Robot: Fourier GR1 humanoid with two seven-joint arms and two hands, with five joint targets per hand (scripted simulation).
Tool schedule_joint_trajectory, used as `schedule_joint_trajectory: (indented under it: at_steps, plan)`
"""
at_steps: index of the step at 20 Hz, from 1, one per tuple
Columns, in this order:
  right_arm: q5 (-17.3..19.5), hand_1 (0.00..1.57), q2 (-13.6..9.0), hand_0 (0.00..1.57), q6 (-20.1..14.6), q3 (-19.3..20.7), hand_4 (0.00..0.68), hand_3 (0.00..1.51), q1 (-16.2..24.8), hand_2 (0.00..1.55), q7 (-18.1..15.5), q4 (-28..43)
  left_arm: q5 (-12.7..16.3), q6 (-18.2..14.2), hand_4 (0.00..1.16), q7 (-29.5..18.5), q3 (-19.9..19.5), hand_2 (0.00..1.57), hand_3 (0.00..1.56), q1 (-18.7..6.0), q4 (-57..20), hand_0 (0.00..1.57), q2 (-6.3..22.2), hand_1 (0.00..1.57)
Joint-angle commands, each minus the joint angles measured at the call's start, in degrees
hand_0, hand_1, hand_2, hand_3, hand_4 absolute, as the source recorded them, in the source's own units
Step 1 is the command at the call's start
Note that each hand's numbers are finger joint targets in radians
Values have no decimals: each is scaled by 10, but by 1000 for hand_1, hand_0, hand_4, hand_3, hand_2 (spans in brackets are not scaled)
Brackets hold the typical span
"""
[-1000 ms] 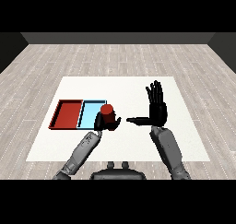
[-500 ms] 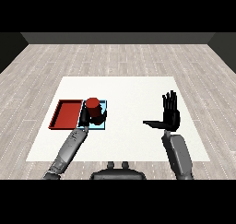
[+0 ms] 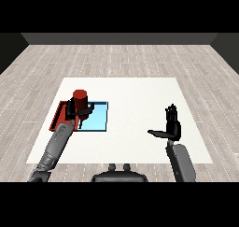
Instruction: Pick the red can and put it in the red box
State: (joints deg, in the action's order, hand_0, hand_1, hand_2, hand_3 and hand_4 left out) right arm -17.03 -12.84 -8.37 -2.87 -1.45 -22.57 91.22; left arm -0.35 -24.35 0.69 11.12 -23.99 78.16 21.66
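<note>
Holding item: red can (image 3: 80, 98), enclosed by the curled fingers of the left robot hand (image 3: 74, 111), above the boundary between the red tray (image 3: 58, 117) and the light blue tray (image 3: 99, 121). Right robot hand (image 3: 173, 124): fingers straight, holding nothing, well apart over the white table (image 3: 135, 100). Risk: letting go here could land the can on the shared rim or in the blue tray, since the hand is not squarely over the red one.
</note>
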Motion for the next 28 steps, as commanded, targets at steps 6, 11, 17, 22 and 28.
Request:
schedule_joint_trajectory:
  at_steps: [6,11,17,22,28]
  plan:
    - [15,0,-2,0,9,14,0,0,-2,0,-20,-52,-15,34,1100,-1,-83,1551,1461,-78,-253,1571,54,1571]
    - [8,0,-2,0,23,25,0,0,-9,0,-35,-55,-10,44,1088,-106,-128,1569,1490,-84,-432,1571,50,1571]
    - [25,0,-4,0,18,20,0,0,-21,0,-45,-40,-56,-21,1003,-80,-128,1412,1383,-145,-604,1408,37,1408]
    - [25,0,2,0,27,20,0,0,-13,0,-70,-41,-66,5,684,-71,-135,668,139,-166,-686,635,76,635]
    - [10,0,-5,0,63,31,0,0,5,0,-100,-58,-60,57,505,-73,-144,696,0,-185,-727,714,47,714]
